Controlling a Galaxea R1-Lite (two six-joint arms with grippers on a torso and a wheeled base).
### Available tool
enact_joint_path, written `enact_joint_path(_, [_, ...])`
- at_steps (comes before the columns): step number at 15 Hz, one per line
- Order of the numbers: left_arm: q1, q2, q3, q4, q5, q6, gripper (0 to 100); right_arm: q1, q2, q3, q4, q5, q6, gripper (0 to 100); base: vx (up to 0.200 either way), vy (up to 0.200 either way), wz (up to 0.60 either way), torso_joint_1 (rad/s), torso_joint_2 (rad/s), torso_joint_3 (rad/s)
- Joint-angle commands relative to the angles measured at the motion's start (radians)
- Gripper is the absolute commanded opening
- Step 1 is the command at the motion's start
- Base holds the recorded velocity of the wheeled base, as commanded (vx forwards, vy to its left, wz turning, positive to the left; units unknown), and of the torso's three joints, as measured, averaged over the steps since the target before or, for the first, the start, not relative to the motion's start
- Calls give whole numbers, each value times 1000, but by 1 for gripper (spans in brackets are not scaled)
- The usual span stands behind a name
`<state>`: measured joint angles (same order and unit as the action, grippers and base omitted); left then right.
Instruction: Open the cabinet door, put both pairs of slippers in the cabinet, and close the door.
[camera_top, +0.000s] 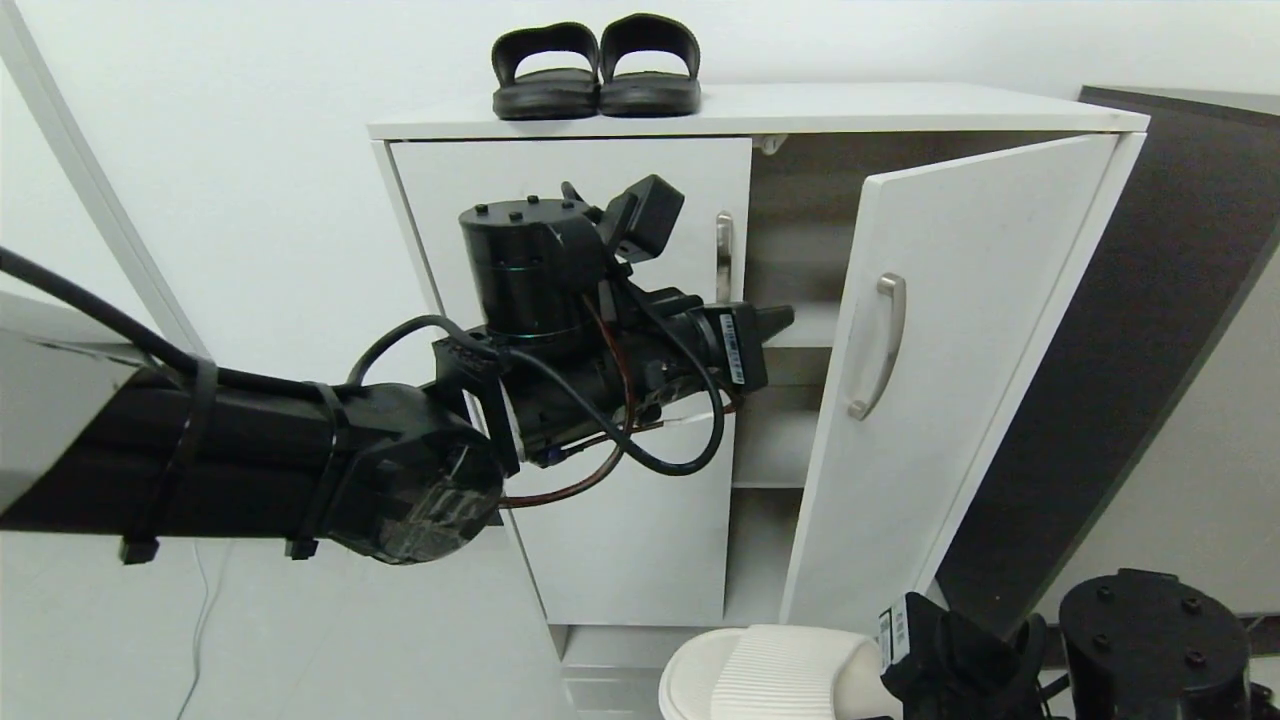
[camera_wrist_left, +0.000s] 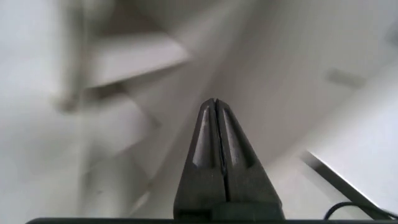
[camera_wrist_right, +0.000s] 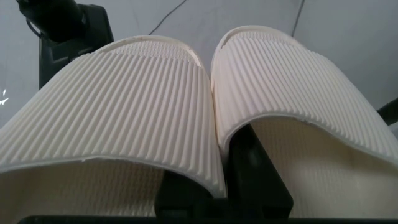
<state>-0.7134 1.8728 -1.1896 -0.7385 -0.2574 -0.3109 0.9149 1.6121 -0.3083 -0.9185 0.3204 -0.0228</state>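
Note:
A pair of black slippers (camera_top: 597, 70) stands on top of the white cabinet (camera_top: 900, 105). The cabinet's right door (camera_top: 960, 400) hangs partly open, and its left door (camera_top: 610, 190) is shut. My left gripper (camera_top: 782, 318) is at the gap between the doors, in front of the shelves (camera_top: 800, 325), and its fingers are shut with nothing between them (camera_wrist_left: 216, 107). Low in front of the cabinet, my right gripper (camera_top: 945, 655) is shut on a pair of white ribbed slippers (camera_top: 770, 675). It (camera_wrist_right: 221, 183) pinches their inner sides together, with its fingers under the straps of the white slippers (camera_wrist_right: 124, 112).
Each door has a metal handle, one on the open door (camera_top: 880, 345) and one on the shut door (camera_top: 724, 255). A dark panel (camera_top: 1130, 330) stands to the right of the cabinet. A white wall is behind, and pale floor lies below.

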Motion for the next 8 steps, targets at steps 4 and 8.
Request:
enact_joint_path(4, [-126,43,-18,-28,-22,3,0,10,3,5,1,0,0,0,-200,0,0,1,2,1])
enact_joint_path(8, [-158,17,1,-91,-11,6,0,12,3,11,-2,-1,0,0,0,0,0,0,0,0])
